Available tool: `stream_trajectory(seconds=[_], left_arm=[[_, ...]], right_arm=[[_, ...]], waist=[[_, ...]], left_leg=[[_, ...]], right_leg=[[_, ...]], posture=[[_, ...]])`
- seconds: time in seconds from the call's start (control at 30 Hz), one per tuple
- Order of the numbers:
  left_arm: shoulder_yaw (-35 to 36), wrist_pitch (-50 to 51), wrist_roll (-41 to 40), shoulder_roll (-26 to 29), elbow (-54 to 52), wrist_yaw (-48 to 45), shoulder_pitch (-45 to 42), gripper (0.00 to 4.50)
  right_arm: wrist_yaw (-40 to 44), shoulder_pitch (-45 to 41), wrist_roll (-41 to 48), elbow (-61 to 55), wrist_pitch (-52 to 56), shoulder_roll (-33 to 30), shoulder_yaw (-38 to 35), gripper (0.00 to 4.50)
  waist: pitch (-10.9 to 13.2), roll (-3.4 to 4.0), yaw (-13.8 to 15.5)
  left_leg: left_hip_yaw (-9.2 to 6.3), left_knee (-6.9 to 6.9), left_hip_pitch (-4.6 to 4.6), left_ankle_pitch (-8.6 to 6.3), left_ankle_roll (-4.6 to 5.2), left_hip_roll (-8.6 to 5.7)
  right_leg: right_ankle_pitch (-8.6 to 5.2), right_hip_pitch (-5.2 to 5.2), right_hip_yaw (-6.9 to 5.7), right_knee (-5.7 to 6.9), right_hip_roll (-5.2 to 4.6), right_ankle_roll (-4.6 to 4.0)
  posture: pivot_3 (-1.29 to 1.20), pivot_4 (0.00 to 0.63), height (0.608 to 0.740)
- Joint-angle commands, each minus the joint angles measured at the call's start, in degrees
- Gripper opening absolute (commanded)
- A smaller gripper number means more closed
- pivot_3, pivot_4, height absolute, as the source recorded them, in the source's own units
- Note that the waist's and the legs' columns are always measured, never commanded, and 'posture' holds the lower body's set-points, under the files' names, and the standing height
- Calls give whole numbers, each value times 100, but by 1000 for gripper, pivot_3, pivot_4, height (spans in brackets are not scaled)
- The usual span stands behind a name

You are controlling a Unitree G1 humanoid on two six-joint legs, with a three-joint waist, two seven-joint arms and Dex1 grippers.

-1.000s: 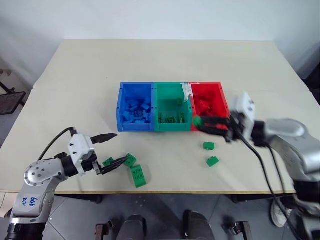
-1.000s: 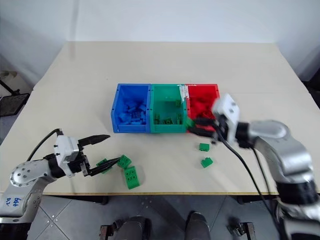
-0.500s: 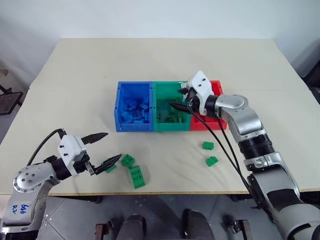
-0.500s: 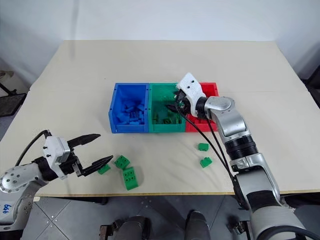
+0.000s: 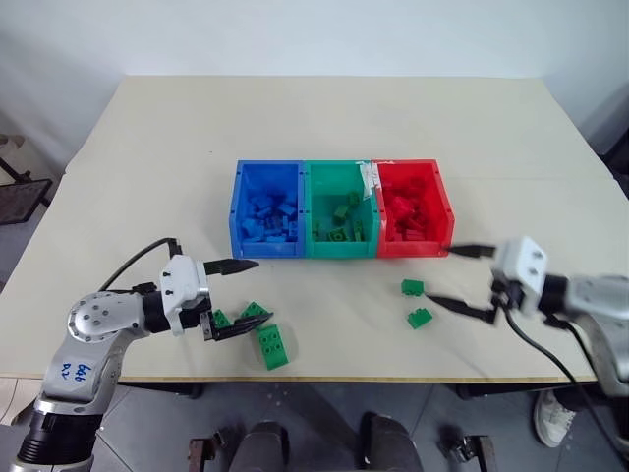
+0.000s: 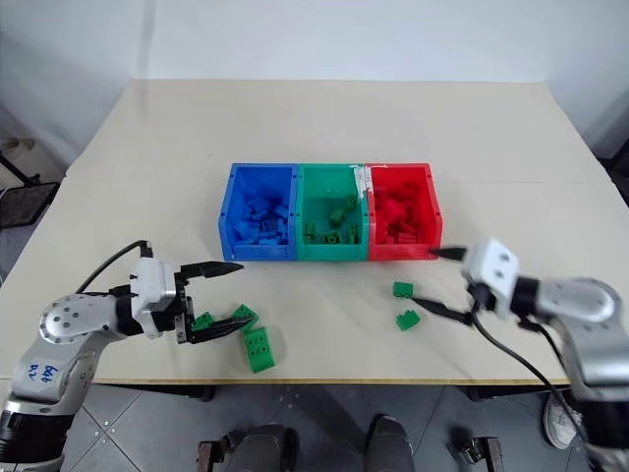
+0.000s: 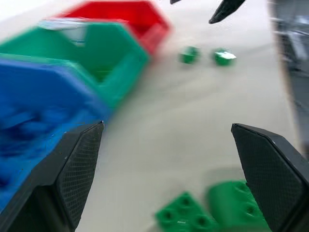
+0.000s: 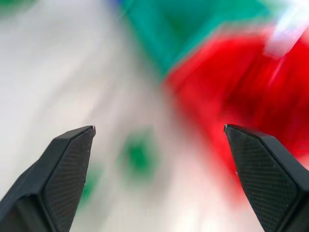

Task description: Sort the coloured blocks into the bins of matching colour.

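Right hand (image 5: 455, 278), now back from green bin (image 5: 339, 208), splayed empty beside two green blocks (image 5: 415, 302).

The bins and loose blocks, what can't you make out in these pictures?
- Blue bin, green bin, red bin: the contents are too small to count in the eye views.
- Small green block: partly behind the left pincer.
- Two green blocks near the right pincer: smeared by blur in the right wrist view.
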Motion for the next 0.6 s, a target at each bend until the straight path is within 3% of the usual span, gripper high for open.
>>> stream_trajectory(seconds=[0.03, 0.17, 0.4, 0.6], left_arm=[[-67, -206, 47, -9, 94, -126, -179, 4500], [-116, -291, 26, -2, 156, -208, -222, 4500], [29, -347, -7, 85, 18, -213, 91, 4500], [126, -322, -21, 84, -242, -71, 378, 4500]], right_arm=[[27, 278, 67, 60, -174, -128, -463, 4463], [-39, 92, 214, -44, 374, -151, -240, 4463], [-296, -1438, -106, 159, 1521, 80, 1105, 4463], [-292, -2425, -619, 709, 1792, 383, 2086, 4463]], waist=[[1, -1, -35], [0, 0, -46], [1, 0, -11], [1, 0, 19]], left_leg=[[12, 1, 6, 0, 0, 5], [37, 0, 24, 0, 0, 21], [34, -1, 20, -2, -3, 31], [31, 3, 12, -3, -4, 30]], right_leg=[[2, 1, 3, 0, 1, -5], [6, 3, 20, 1, 10, -14], [8, -3, 17, -1, 19, -19], [8, -5, 11, -6, 19, -19]], posture=[[0, 150, 740], [0, 150, 740], [0, 150, 740], [0, 150, 740]])
